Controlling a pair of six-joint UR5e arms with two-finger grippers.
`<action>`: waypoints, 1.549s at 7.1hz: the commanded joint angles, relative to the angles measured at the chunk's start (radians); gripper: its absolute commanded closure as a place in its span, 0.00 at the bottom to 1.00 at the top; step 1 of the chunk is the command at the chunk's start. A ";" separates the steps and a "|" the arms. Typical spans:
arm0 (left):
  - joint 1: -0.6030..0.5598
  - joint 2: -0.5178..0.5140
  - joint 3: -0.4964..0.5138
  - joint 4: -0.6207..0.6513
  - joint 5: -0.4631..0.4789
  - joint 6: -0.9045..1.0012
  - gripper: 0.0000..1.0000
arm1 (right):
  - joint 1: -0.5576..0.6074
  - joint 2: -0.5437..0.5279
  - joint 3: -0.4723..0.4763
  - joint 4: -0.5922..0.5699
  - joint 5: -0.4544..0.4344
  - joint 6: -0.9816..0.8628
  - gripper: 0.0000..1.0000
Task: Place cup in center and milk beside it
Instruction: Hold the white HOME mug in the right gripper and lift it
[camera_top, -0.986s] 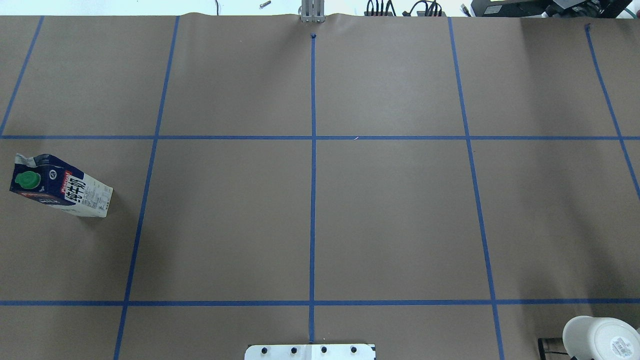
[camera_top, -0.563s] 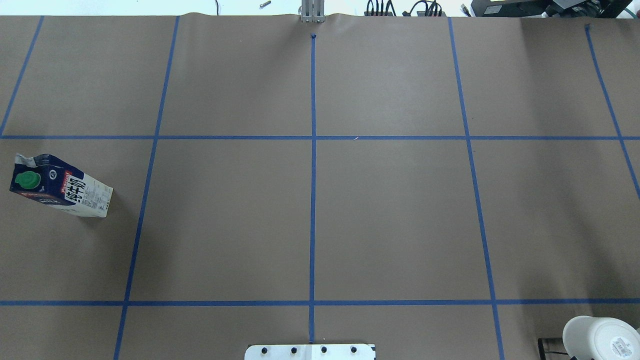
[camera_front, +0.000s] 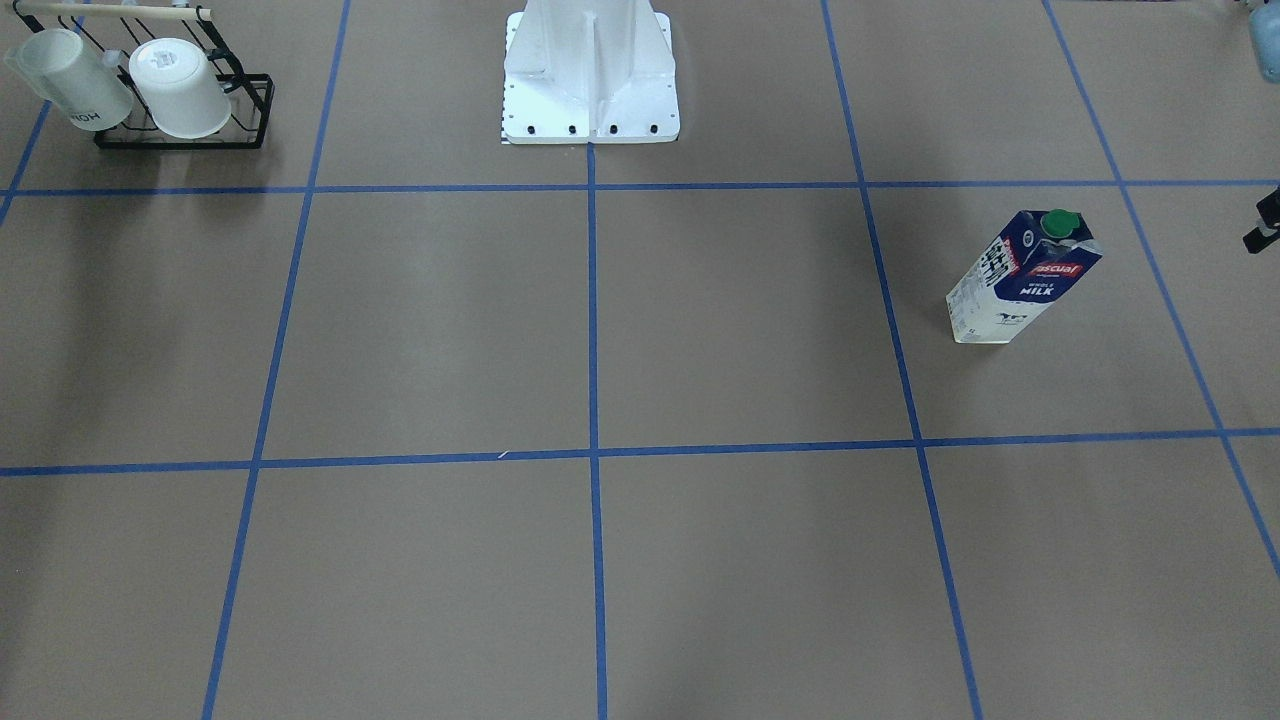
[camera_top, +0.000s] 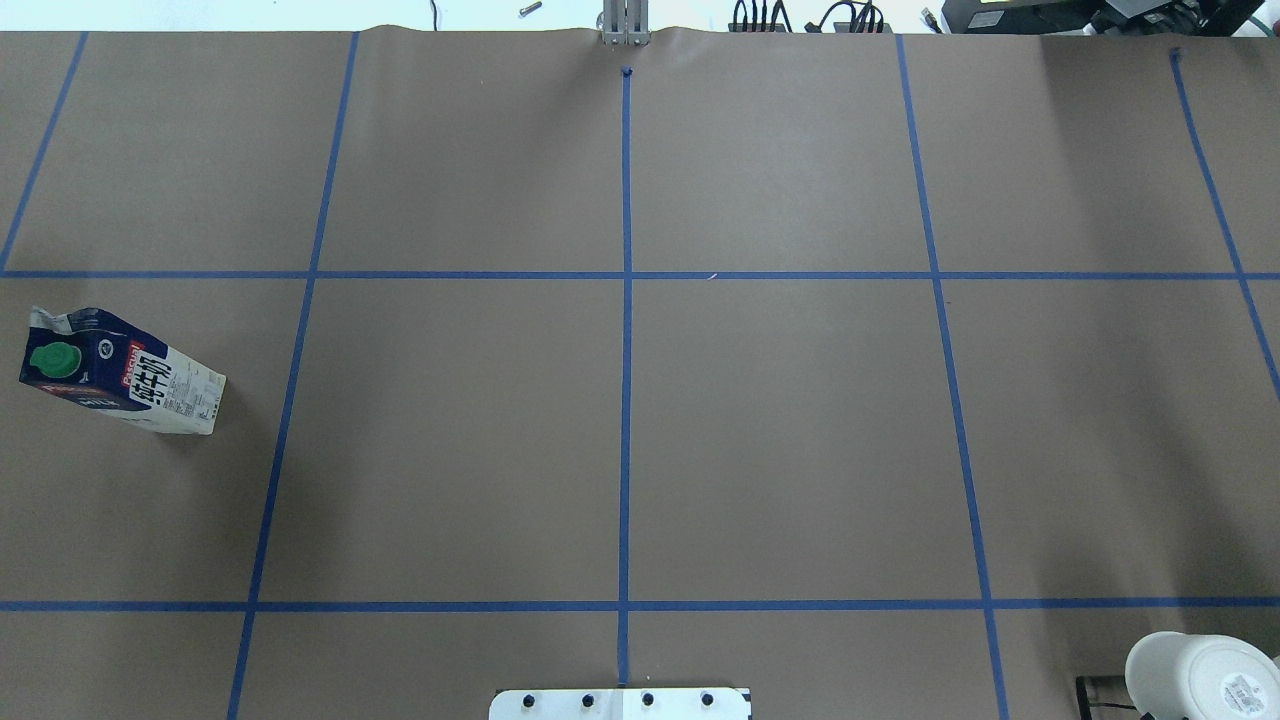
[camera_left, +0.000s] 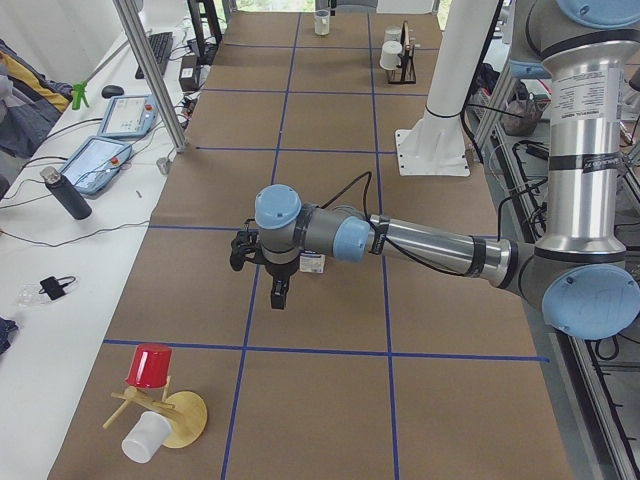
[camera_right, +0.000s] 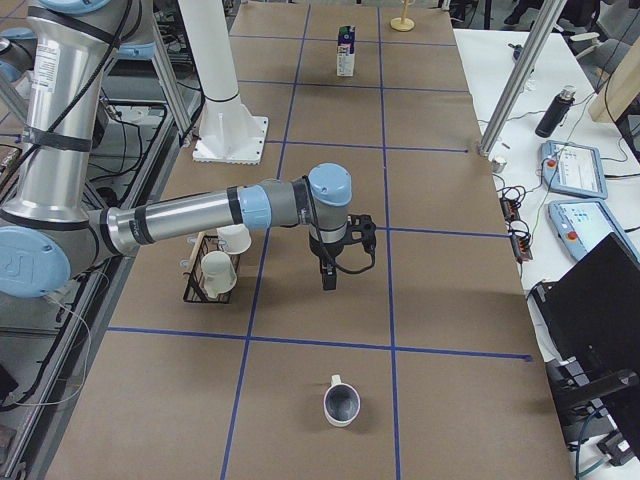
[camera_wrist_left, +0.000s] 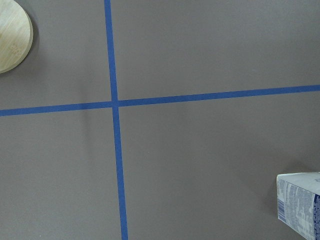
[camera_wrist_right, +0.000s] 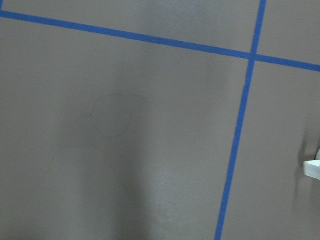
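The milk (camera_top: 120, 370) stands upright near the table's left end; it also shows in the front view (camera_front: 1020, 280), the right side view (camera_right: 346, 50) and the left wrist view's corner (camera_wrist_left: 300, 205). The cup (camera_right: 340, 403) stands upright near the table's right end, seen in both side views and at the right wrist view's edge. The center (camera_top: 626, 275) is bare, as the front view (camera_front: 594, 453) also shows. My left gripper (camera_left: 278, 295) hangs above the table beside the milk. My right gripper (camera_right: 328, 275) hangs above the table beside the rack. I cannot tell whether either is open or shut.
A black wire rack (camera_front: 180, 100) with two white mugs (camera_right: 215, 265) stands beside the right arm. A wooden stand with a red and a white cup (camera_left: 160, 410) is at the left end. The white robot base (camera_front: 590, 80) is at the near edge.
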 joint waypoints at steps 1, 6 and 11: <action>0.002 -0.004 0.001 0.000 0.002 -0.008 0.00 | 0.101 0.018 -0.140 0.002 -0.005 -0.162 0.00; 0.002 -0.007 0.009 0.003 0.003 -0.019 0.00 | 0.209 0.204 -0.469 0.003 -0.063 -0.343 0.00; 0.003 -0.013 0.013 0.003 0.011 -0.017 0.00 | 0.225 0.248 -0.710 0.232 -0.056 -0.343 0.00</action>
